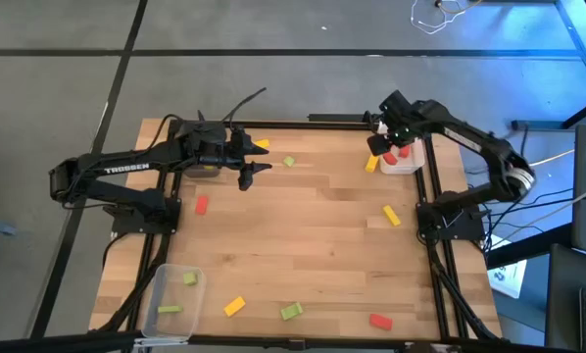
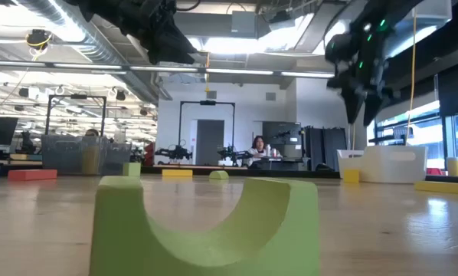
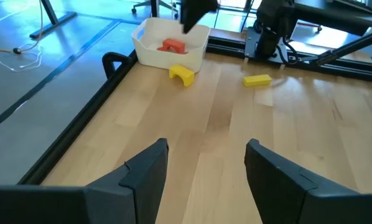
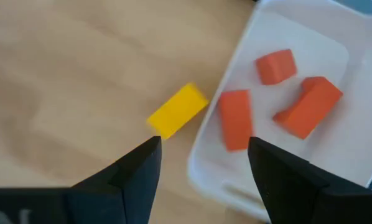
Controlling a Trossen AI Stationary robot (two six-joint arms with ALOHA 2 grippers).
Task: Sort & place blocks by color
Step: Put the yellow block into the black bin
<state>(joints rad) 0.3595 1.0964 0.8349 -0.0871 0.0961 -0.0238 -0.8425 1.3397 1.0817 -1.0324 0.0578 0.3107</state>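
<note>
On the wooden table [image 1: 313,226], your right gripper [image 1: 384,126] hangs with jaws apart above the white tray [image 4: 285,168] holding three red blocks [image 4: 236,119], so descending could nudge the yellow block [image 4: 176,111] touching its wall; left gripper [image 1: 257,169] waits open.

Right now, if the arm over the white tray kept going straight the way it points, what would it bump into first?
Probably the near rim of the white tray, with a red block just inside; the right gripper, jaws open, points at that edge, though depth is unclear.
</note>
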